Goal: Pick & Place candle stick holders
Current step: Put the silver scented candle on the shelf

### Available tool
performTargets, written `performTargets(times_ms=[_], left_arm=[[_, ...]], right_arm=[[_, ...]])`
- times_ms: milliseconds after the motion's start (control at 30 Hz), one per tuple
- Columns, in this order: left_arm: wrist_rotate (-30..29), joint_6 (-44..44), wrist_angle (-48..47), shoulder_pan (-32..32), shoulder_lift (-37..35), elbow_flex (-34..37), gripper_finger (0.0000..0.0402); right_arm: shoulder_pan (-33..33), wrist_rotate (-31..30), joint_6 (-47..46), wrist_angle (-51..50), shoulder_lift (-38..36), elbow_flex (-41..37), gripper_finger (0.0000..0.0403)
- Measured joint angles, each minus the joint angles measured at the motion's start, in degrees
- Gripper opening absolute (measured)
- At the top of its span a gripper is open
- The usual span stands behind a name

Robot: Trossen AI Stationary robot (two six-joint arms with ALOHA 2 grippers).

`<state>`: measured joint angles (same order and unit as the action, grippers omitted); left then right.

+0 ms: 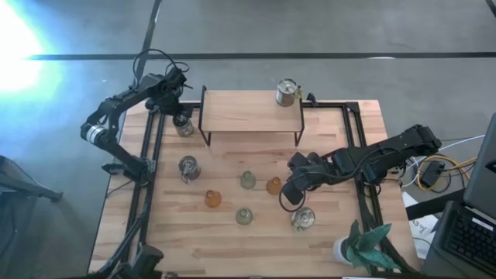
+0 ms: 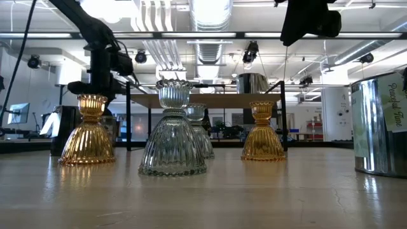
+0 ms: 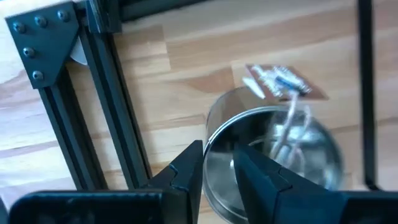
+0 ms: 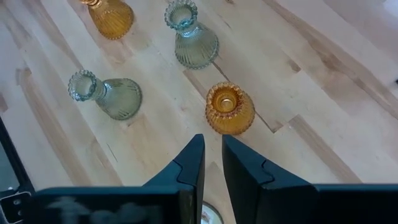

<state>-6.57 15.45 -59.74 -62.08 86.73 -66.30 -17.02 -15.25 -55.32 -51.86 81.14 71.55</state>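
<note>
So only one can [image 1: 287, 92] sits up on the shelf [image 1: 252, 113]. Left gripper [image 1: 180, 118] has its fingers still apart at the rim of a second can [image 1: 184, 126] beside the shelf. Right gripper [image 1: 288, 194] hovers near-shut and empty. Two more cans and four glass holders [image 1: 247, 180] are left on the table [image 1: 232, 240].

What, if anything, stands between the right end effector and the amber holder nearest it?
Nothing visible. The right end effector hovers just short of the amber holder, with only bare table between them. The two green holders and the other amber one stand farther off, beyond it.
</note>
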Motion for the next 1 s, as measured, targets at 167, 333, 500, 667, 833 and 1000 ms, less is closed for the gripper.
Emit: performTargets(times_ms=[167,333,500,667,833,1000], left_arm=[[0.2,-1.0,-0.5,0.0,1.5,-0.1,0.0092],[0.3,-1.9,-0.2,0.0,2.2,-0.2,0.0092],[0.3,-3.5,0.0,0.0,3.2,-0.2,0.0084],[0.2,-4.8,2.3,0.0,3.5,-0.2,0.0025],[0.5,-5.2,4.1,0.0,3.3,-0.2,0.0006],[0.7,-6.0,2.2,-0.1,2.6,-1.3,0.0003]], right_arm=[[0.0,0.3,0.0,0.0,0.0,0.0,0.0047],[0.0,0.3,0.3,0.0,0.0,0.0,0.0049],[0.0,0.3,0.5,0.0,0.0,0.0,0.0048],[0.0,0.3,0.4,0.0,0.0,0.0,0.0047],[0.0,0.3,0.3,0.0,0.0,0.0,0.0050],[0.0,0.3,0.5,-0.1,0.0,0.0,0.0046]])
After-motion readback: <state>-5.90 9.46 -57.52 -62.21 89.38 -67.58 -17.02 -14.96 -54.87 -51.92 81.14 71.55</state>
